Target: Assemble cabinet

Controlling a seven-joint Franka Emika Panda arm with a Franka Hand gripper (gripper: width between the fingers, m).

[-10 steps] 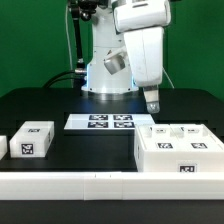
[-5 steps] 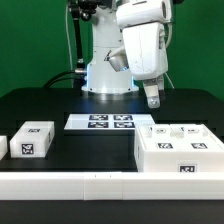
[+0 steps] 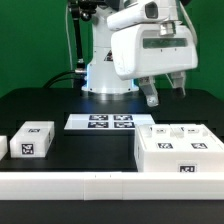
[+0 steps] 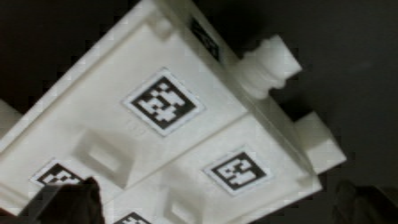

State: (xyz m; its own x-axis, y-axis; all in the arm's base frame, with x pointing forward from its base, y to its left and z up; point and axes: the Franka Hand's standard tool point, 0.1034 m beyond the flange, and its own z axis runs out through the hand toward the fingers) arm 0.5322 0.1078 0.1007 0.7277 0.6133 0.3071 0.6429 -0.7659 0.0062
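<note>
The cabinet is a large white box-shaped body with several black-and-white tags, lying on the black table at the exterior view's right. My gripper hangs above and a little behind it, open and empty, with both fingers apart and clear of it. In the wrist view the cabinet fills most of the frame, tilted, with tags on its faces and pegs along one edge. The gripper shows there only as dark finger shapes at either side.
A small white tagged block stands at the exterior view's left, with another cut off at the edge. The marker board lies mid-table. A white rail runs along the front edge. The robot base stands behind.
The wrist has turned about its vertical axis, so the hand now faces the camera broadside with both fingers showing apart. It has also risen slightly. The cabinet and blocks have not moved.
</note>
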